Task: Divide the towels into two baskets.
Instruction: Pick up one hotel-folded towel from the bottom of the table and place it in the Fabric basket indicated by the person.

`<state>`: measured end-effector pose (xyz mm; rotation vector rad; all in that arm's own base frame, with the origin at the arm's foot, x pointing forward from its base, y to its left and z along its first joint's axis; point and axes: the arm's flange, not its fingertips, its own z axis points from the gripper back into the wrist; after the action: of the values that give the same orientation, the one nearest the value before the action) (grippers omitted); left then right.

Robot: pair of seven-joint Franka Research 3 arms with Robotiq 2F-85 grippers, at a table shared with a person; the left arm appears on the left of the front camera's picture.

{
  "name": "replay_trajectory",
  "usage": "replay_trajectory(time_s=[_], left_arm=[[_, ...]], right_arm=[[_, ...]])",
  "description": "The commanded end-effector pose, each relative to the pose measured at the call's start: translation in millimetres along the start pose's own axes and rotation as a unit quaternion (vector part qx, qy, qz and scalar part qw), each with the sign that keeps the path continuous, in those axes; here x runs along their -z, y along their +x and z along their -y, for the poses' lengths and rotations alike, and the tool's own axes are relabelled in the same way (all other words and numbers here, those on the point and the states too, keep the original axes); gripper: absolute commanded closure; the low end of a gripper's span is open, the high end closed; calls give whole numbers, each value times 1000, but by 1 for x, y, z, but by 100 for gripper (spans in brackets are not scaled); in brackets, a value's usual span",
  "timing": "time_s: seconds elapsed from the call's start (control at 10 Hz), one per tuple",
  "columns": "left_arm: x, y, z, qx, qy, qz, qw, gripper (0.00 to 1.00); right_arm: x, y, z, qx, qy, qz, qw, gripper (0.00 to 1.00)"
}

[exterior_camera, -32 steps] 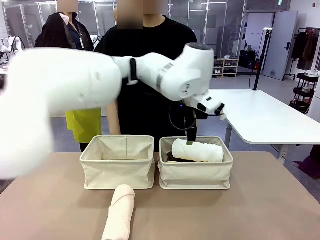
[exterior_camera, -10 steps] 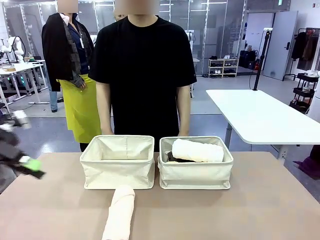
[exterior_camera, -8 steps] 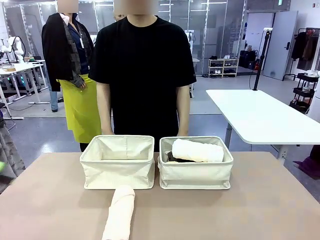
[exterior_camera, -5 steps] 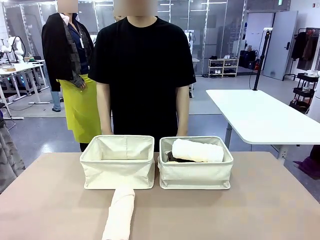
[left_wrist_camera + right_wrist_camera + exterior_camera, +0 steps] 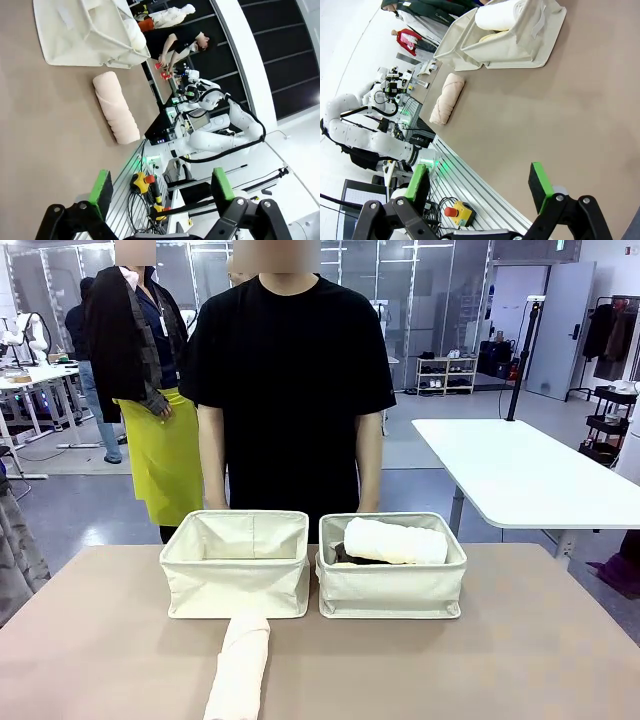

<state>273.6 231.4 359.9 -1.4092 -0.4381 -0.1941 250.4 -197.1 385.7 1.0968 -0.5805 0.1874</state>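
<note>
Left gripper (image 5: 157, 192): green-padded fingers spread wide, nothing between them; it hangs off the near side of the table, looking across at the loose roll.
Right gripper (image 5: 480, 192): fingers likewise spread, empty, above the bare tan table (image 5: 520, 660) on the robot's side.
Cream towel roll (image 5: 240, 668): lies loose on the table, nearest the robot, its long axis running near to far, its far end just in front of the left basket's front wall and apparently touching or almost touching it. Also seen from the left wrist (image 5: 116, 107) and the right wrist (image 5: 447, 98).
Left basket (image 5: 236, 562): cream canvas bin, upright; the part of the inside that shows holds no towel, though its floor is hidden by the front wall.
Right basket (image 5: 392, 565): just beside the left one, a narrow gap between. A white towel roll (image 5: 396, 540) lies crosswise on top, rising above the rim; a dark grey towel (image 5: 345, 554) shows under its left end.
Person (image 5: 290, 380): stands behind the baskets in a black shirt, arms hanging down, hands hidden behind the bins.
Step in hand: judged as between placements; at least three towels in the right basket, one waiting outside.
Next move: likely the left gripper comes down over the cream roll's middle, jaws across its width, closes, then lifts it clear of the front wall into the left basket.
Risk: the soft roll may sag or unroll if pinched near an end.
</note>
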Motion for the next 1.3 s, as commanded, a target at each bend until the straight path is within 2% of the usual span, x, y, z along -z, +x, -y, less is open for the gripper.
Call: replay_trajectory(time_s=[0.0,1.2], left_arm=[[1,-8,7,1,4,-2,1000,0],[1,-8,7,1,4,-2,1000,0]], right_arm=[[0,-1,-3,-9,5,8,1000,0],[0,-1,-3,-9,5,8,1000,0]])
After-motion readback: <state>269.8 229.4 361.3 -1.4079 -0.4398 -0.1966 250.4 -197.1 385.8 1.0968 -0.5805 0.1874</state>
